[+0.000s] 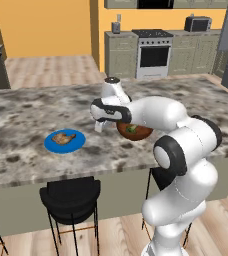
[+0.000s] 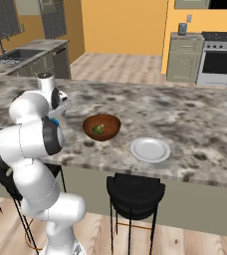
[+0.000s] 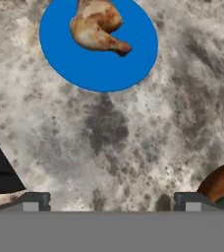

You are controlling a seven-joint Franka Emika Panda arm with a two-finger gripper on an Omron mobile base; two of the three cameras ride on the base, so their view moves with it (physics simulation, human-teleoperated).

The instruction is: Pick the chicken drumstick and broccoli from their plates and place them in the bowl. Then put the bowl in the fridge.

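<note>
Black stools [image 1: 70, 199] are seen nearest, under the edge of the marbled tabletop [image 1: 26, 115]. Above the tabletop the end effector [image 1: 100, 125] is held wide open with nothing between its jaws, between the blue plate [image 1: 64, 141] at 9 o'clock and the bowl [image 2: 101, 127] at 3 o'clock. On the blue plate the chicken drumstick [image 3: 98, 26] is lying. Inside the bowl the broccoli [image 2: 98, 129] is seen. At 4 o'clock from the bowl a pale plate [image 2: 150, 149] is placed bare.
</note>
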